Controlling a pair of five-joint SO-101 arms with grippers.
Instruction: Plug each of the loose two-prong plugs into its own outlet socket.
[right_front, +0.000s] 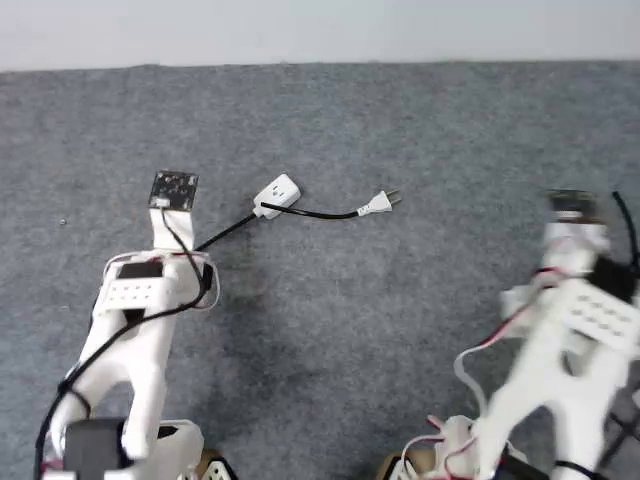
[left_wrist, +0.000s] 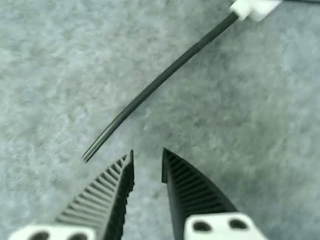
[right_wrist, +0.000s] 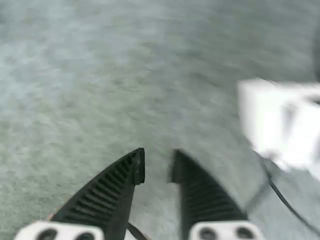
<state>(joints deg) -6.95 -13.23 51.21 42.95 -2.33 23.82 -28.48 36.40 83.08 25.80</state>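
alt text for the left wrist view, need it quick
The left gripper, jaws slightly apart and holding nothing, hangs over grey carpet. A black cable lies on the carpet just beyond the fingertips and ends in a white piece cut off by the frame.

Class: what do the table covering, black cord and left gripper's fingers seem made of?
Table covering: grey carpet or felt, fuzzy mottled nap.
Black cord: probably rubber or plastic sheath, smooth, slightly glossy.
Left gripper's fingers: likely matte black plastic, ribbed.
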